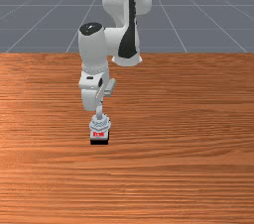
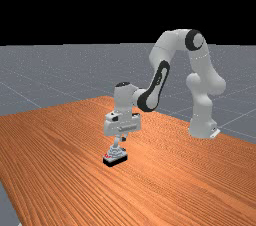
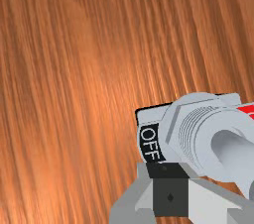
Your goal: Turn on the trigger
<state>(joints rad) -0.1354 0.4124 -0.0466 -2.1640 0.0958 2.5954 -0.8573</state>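
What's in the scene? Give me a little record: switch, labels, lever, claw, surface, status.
switch: grey on black base, left of the front view's middle
labels: OFF, white on black; red label across the collar from it
lever: rises from the collar
claw: low at the switch, beside OFF; contact unclear
surface: orange-brown wood table
status: on or off, can't tell

Simulated robotics lab-like space, grey floor [image 2: 45, 72] ruled with pale grid lines, flat black background [image 2: 100, 5], orange-brown wood surface [image 1: 188, 168], white-and-grey robot arm [image 2: 202, 72] standing at it
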